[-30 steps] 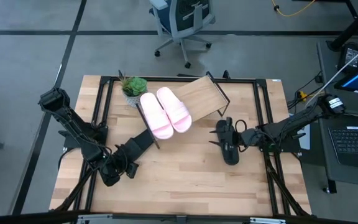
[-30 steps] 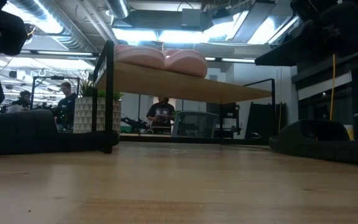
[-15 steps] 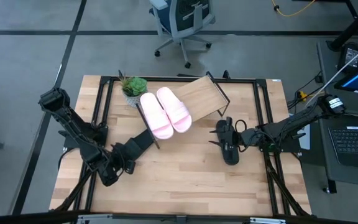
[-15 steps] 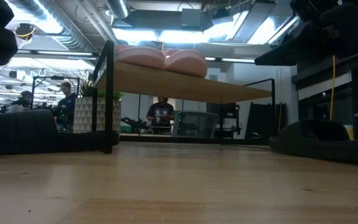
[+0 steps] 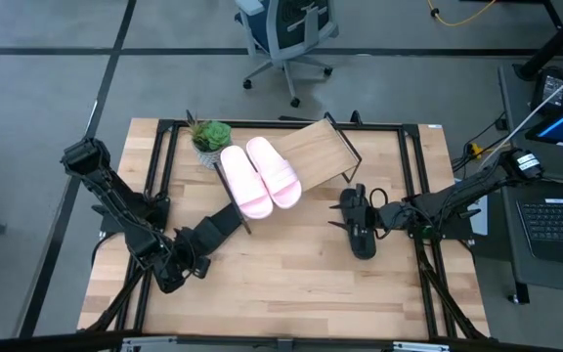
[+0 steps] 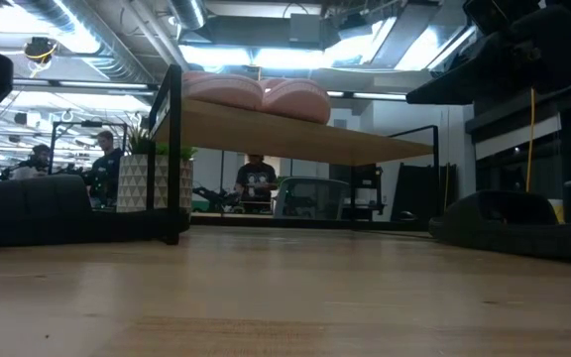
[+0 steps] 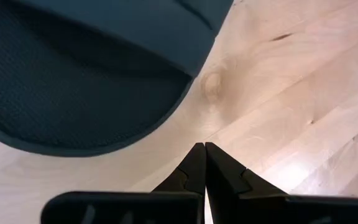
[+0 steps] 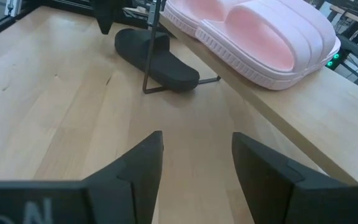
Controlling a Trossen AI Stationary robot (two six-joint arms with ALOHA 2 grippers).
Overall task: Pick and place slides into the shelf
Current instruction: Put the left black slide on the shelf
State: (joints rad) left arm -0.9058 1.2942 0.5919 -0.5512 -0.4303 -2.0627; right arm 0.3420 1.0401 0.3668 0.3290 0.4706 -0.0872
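Note:
Two pale pink slides (image 5: 262, 176) lie side by side on the left part of the slanted wooden shelf (image 5: 325, 149); they also show in the right wrist view (image 8: 260, 37). One black slide (image 5: 218, 227) lies flat on the table by the shelf's left wire leg. My left gripper (image 7: 204, 149) is shut just short of that slide's rounded end (image 7: 86, 81), apart from it. A second black slide (image 5: 360, 230) lies on the table at the right. My right gripper (image 8: 194, 155) stands open above it, pointing toward the shelf.
A small potted plant (image 5: 210, 137) stands at the shelf's far left corner. Bare wooden tabletop (image 5: 291, 284) runs along the near side. An office chair (image 5: 286, 29) stands beyond the far edge and a laptop (image 5: 555, 220) off to the right. People (image 6: 256, 178) sit in the room behind.
My left gripper has turned and tipped at the wrist near the black slide's end, staying shut. In the low view its dark shape has drawn back toward the picture's left edge. The slides and my right arm have kept still.

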